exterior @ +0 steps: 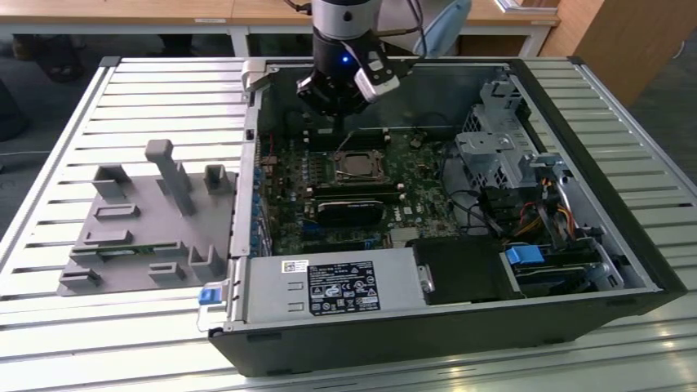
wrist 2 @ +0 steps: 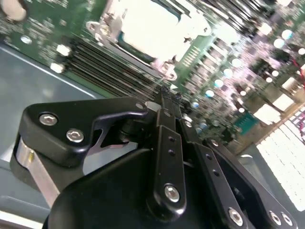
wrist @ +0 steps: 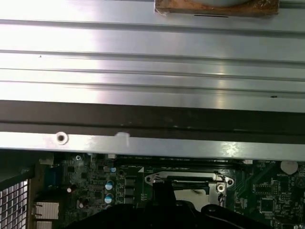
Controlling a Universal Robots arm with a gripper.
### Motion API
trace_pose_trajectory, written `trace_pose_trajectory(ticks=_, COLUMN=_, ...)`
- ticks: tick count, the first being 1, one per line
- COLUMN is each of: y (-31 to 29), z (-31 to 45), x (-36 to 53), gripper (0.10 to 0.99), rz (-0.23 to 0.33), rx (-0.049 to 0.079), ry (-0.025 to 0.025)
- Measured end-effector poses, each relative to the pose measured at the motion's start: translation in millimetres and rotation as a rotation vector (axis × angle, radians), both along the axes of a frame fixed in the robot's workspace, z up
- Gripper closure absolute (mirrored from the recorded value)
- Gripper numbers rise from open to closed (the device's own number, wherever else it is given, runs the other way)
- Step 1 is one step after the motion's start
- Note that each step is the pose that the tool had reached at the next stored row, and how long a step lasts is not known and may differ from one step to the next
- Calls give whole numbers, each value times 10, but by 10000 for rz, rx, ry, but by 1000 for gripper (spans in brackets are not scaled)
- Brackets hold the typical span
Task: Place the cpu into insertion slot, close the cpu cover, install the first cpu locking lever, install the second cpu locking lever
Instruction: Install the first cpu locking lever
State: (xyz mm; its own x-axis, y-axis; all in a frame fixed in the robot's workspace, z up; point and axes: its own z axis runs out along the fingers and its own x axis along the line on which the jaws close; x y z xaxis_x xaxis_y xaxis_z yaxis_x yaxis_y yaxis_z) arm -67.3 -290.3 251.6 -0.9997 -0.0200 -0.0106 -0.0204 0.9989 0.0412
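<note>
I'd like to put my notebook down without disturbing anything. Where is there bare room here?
The slatted table is bare between the grey fixture and its near edge. A narrower strip runs along the computer case on the exterior view's right. Inside the case it is crowded: the gripper hangs by the insertion slot, and cables run beside it.

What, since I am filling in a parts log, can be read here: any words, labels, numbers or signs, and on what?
Black label on the power-supply box: white print, too small to read.
White sticker beside it: too small to read.
Green circuit board, first wrist view: marks blurred, unreadable.
Nothing can be quoted.
</note>
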Motion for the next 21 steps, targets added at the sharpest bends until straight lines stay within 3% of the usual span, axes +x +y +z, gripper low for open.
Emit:
trace_pose_trajectory(ticks=3, y=0, z=-6, x=85, gripper=980, rz=-1, rx=0, ry=1)
trace_pose_trajectory(ticks=6, y=0, z=-9, x=95, gripper=980, rz=-1, rx=4, ry=1)
trace_pose_trajectory(ticks=11, y=1, z=-33, x=95, gripper=980, rz=0, rx=268, ry=-72)
trace_pose_trajectory(ticks=13, y=1, z=-58, x=99, gripper=980, rz=6, rx=272, ry=-92)
trace_pose_trajectory(ticks=21, y=1, z=-128, x=193, gripper=980, rz=9, rx=270, ry=-95)
